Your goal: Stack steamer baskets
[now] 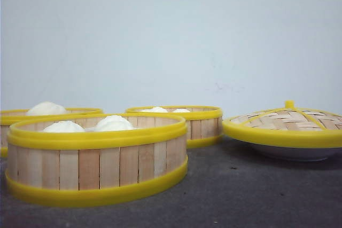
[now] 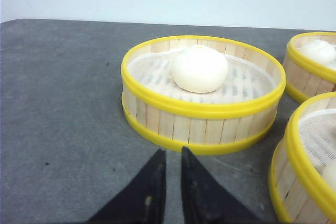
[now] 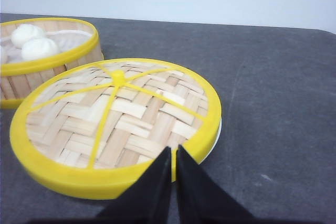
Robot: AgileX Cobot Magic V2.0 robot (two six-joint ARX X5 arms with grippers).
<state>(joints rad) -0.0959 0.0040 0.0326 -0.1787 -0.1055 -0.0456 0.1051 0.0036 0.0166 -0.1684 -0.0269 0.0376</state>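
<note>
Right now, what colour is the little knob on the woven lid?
Bright yellow, like its rim; the knob shows best in the right wrist view.

Three steamer baskets sit unstacked, upright, holding white buns: one (image 2: 202,95) just beyond the left gripper's fingertips, two (image 2: 311,59) (image 2: 310,161) beside it.

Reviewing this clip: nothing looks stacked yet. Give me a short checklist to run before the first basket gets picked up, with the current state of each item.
1. All three baskets in view, none stacked: ok. Near basket, far-left basket, far-middle basket each stand on the table.
2. Left end effector free: ok, holds nothing, fingers nearly together.
3. Right end effector free: ok, nothing held, fingers close together.
4. Buns sit below the rims for stacking: not ok, they rise above.
5. Lid out of the way: ok, resting on the white plate, apart from the baskets.
6. Fingers wide enough to grip a wall: not ok.
</note>
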